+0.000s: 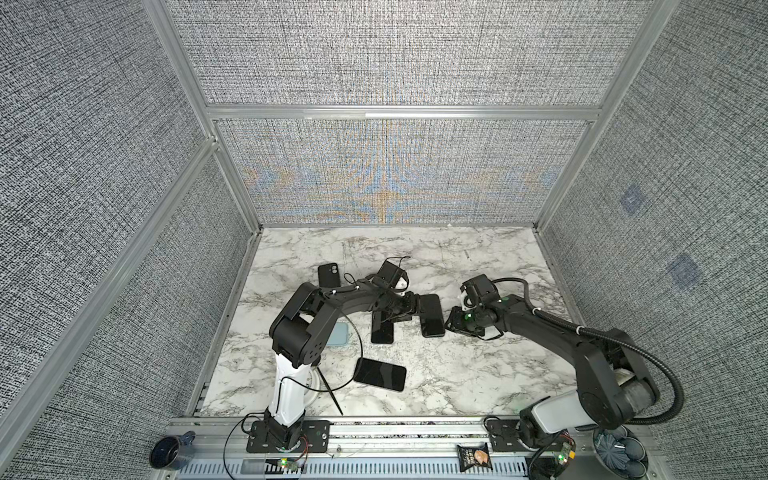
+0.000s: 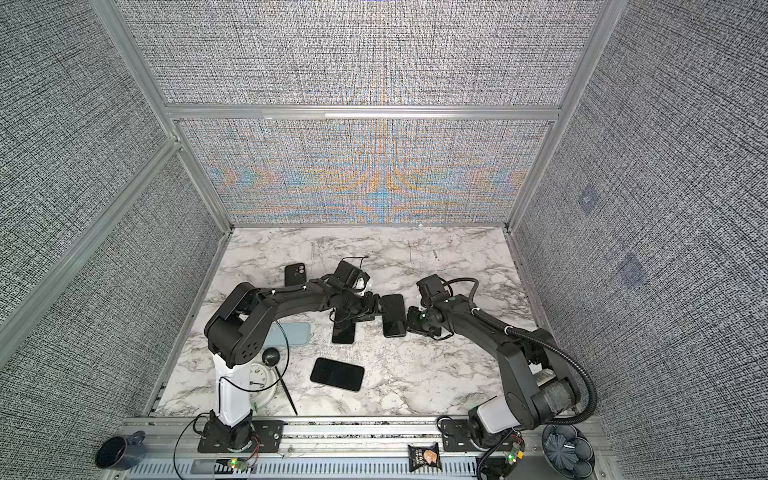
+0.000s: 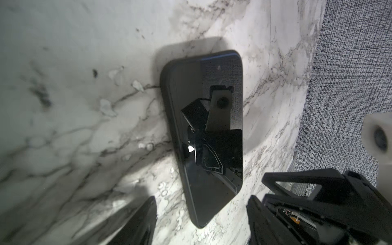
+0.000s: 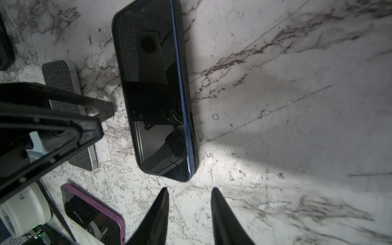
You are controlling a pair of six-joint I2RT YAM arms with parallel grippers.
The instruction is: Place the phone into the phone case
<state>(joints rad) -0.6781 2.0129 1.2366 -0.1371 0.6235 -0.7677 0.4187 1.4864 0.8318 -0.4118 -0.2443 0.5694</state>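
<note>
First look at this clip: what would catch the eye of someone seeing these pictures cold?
Two black arms meet mid-table at a dark phone lying flat on the marble, with the left claw and right claw both open and close to it. A front phone lies nearer the arms' bases, and a blue case peeks out from under the left arm.

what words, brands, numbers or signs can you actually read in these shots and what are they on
None reads clearly enough to quote.
Small black snack packet on the front metal rail: pale print, too small to read.
White round clock on the marble table: dark numerals, too blurred to read.
Blue-edged black phone on the same table: dark screen, reflections only, no text.
</note>
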